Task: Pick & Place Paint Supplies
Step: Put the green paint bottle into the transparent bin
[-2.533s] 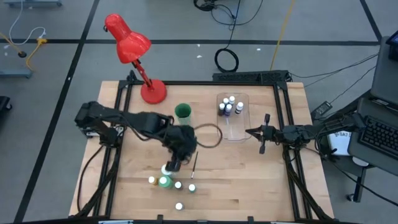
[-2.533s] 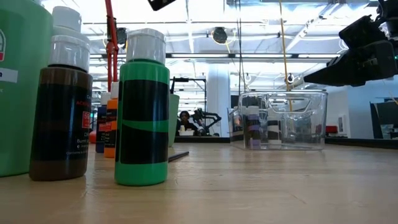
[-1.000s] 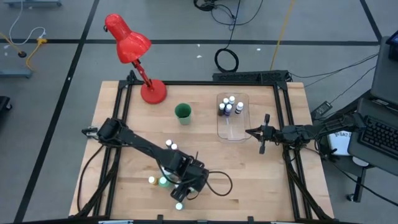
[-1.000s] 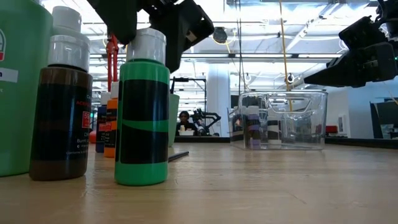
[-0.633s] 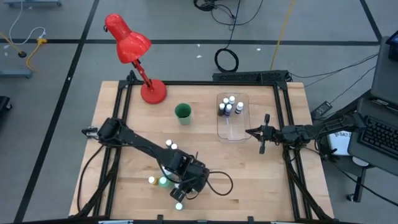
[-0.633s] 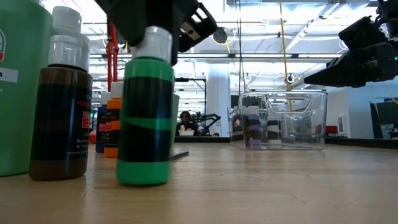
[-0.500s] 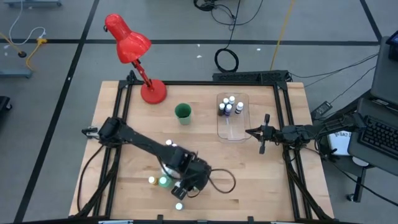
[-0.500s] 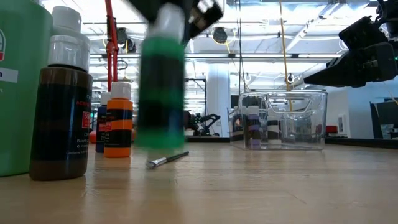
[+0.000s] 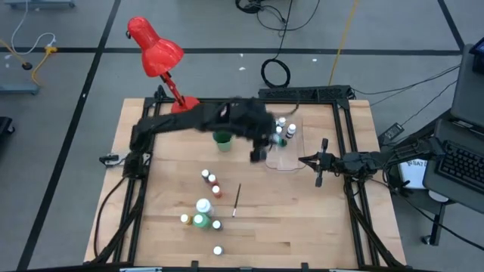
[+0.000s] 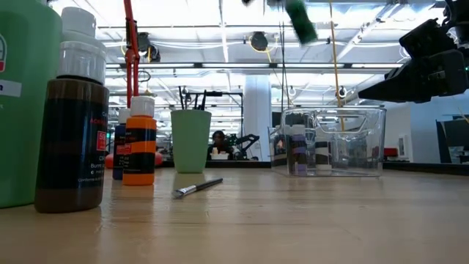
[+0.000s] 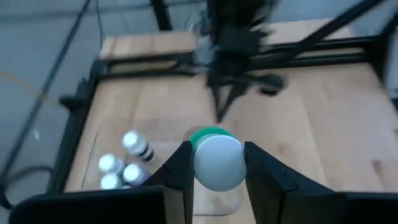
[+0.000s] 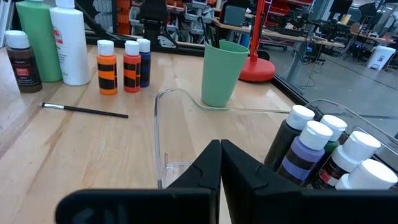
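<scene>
My left gripper (image 9: 259,151) hangs in the air beside the clear tray (image 9: 281,155), shut on a small green paint bottle (image 10: 299,19) with a white cap. Several capped bottles (image 9: 278,130) stand in the tray's far end. More small bottles (image 9: 209,182), two bigger bottles (image 9: 200,212) and a thin brush (image 9: 236,200) rest on the table's near half. My right gripper (image 9: 316,163) waits shut at the tray's right side. My left gripper pinches the green bottle's white cap (image 11: 200,165) between its two fingers (image 11: 261,168), one on each side. The fingers slant downward from above. The green body (image 11: 208,134) hangs below the cap, tilted and lifted clear of the table.
A green cup (image 9: 222,137) stands left of the tray, and a red desk lamp (image 9: 162,57) stands at the far left corner. A black frame (image 9: 344,151) runs along the table's edges. Bare wood lies between the tray and the near bottles.
My left gripper has taken hold of the green bottle near the table's near edge. It has lifted the bottle clear and swung it up and toward the far right, to the tray. The bottle, upright before, now hangs tilted.
</scene>
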